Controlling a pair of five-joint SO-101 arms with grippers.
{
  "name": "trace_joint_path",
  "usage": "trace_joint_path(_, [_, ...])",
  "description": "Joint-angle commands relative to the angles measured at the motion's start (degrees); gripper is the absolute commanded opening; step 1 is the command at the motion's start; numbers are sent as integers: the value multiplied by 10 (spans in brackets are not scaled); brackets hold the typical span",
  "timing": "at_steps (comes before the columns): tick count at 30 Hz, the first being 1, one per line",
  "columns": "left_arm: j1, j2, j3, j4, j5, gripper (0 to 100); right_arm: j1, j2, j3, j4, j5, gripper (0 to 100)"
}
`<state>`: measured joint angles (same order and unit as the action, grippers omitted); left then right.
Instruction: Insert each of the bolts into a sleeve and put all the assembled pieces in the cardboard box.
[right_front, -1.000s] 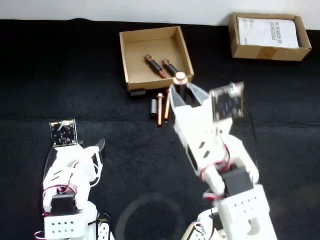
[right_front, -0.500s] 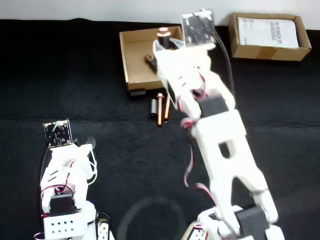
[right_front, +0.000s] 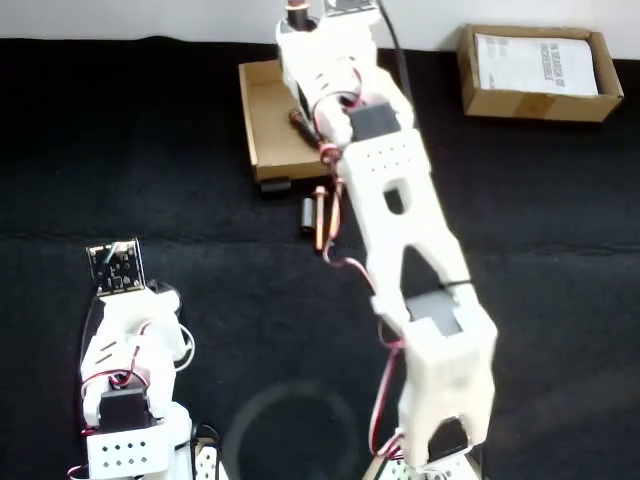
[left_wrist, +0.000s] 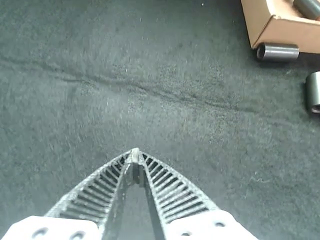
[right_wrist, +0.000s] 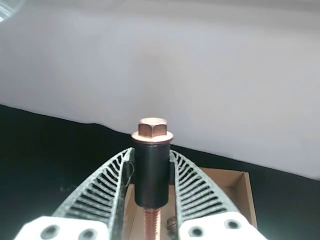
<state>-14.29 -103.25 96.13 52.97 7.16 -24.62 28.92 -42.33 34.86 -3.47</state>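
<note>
My right gripper (right_wrist: 151, 154) is shut on a black sleeve with a copper bolt through it (right_wrist: 151, 172), held upright. In the high view the right gripper (right_front: 297, 18) is stretched over the far side of the open cardboard box (right_front: 262, 112), and the arm hides much of the box. Two assembled pieces lie inside the box. In front of the box lie two loose sleeves (right_front: 275, 186) (right_front: 308, 215) and a bare copper bolt (right_front: 320, 220); a second bolt (right_front: 334, 213) is partly hidden. My left gripper (left_wrist: 134, 153) is shut on nothing, low at the near left (right_front: 163, 292).
A second cardboard box (right_front: 535, 98) with a printed sheet in it stands at the far right. Black cloth (right_front: 180, 190) covers the table, with a wrinkle line across the middle. A white wall (right_wrist: 210, 75) runs behind the table. The loose sleeves (left_wrist: 278, 51) (left_wrist: 313, 92) lie ahead of the left gripper.
The right arm has swung away from the near side of the box to its far side, carrying the sleeved bolt. The left arm moved slightly to the left and its fingers came together.
</note>
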Motion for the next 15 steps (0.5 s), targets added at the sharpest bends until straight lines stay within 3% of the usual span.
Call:
trace_joint_path(1, [-7,-1,10,2,1,13,0,65,-154,36,1,9])
trace_joint_path(9, [-7,-1,10,2,1,13,10,164,-262,108,5,12])
trace_joint_path(15, [-7,-1,10,2,1,13,18,204,-262,111,98,12])
